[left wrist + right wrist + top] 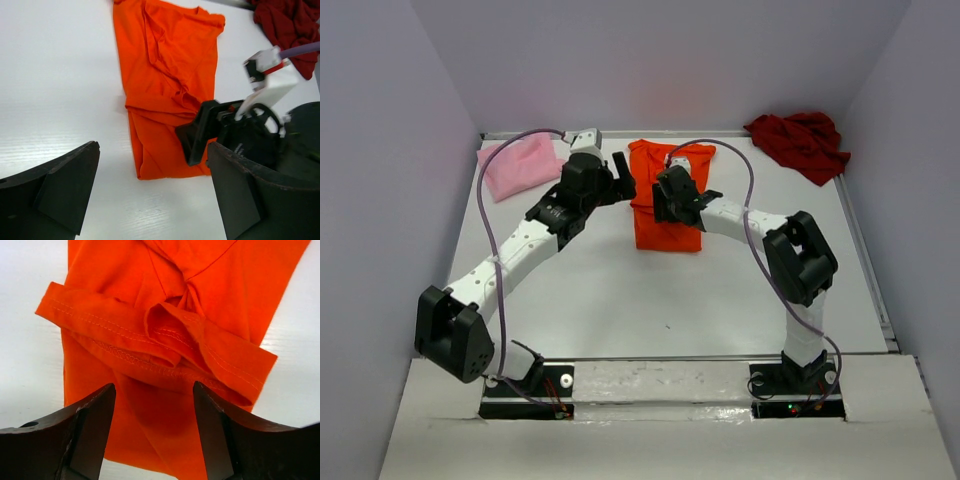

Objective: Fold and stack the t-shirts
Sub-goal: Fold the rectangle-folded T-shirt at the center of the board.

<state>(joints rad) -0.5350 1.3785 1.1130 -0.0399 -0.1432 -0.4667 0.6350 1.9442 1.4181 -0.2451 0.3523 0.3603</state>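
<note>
The bright orange t-shirt (665, 225) lies folded into a narrow strip at the table's centre back. My right gripper (674, 203) is open and hovers right over it; in the right wrist view (154, 437) its jaws straddle the cloth (165, 285) just below a bunched, doubled-over hem (125, 335), holding nothing. My left gripper (621, 178) is open and empty beside the shirt's left edge; in the left wrist view (152, 150) the orange shirt (165, 85) and the right gripper (200, 135) lie ahead. The light pink shirt (520, 165) lies back left, the dark red shirt (800, 142) crumpled back right.
Grey walls close in the white table (650, 300) on the left, back and right. The dark red shirt also shows at the top right of the left wrist view (290, 25). Purple cables loop above both arms.
</note>
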